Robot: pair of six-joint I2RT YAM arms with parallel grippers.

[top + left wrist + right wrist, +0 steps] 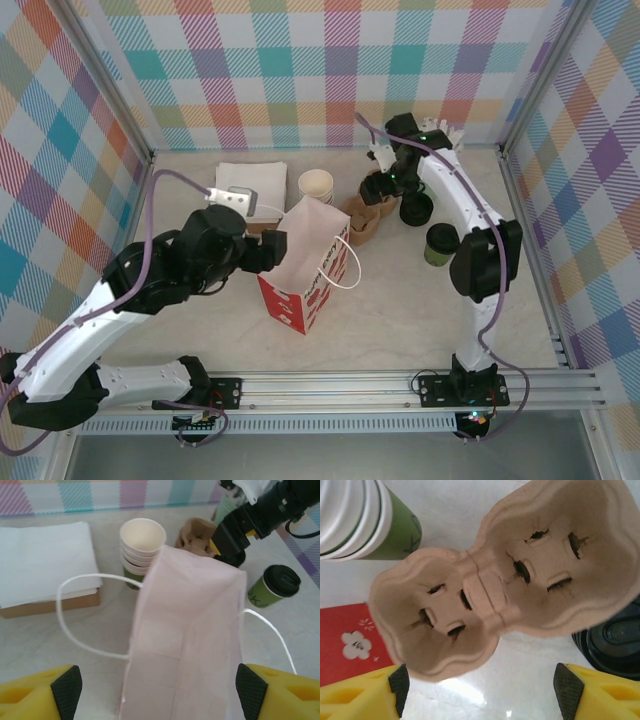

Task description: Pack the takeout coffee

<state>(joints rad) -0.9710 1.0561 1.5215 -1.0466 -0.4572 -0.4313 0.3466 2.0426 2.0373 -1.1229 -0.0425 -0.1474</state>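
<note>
Left gripper (pixel 159 690) is gaping, released, astride the one bag (pixel 190 630); right gripper (pixel 482 687) is hanging open over the one carrier (pixel 495 580). One coffee (pixel 274 586) is standing upright at mid right, apart from the bag. Likely it is handling light and crushable: take the paper wall under the lid (pixel 282 578), gently.

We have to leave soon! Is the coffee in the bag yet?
Not yet. Done: the bag stands open with nothing seen inside, and the coffee has its lid on. In hand: the left gripper is open at the bag's mouth, and the right gripper hangs open over the carrier. Left: the coffee sits right of the bag and has to go in.
</note>
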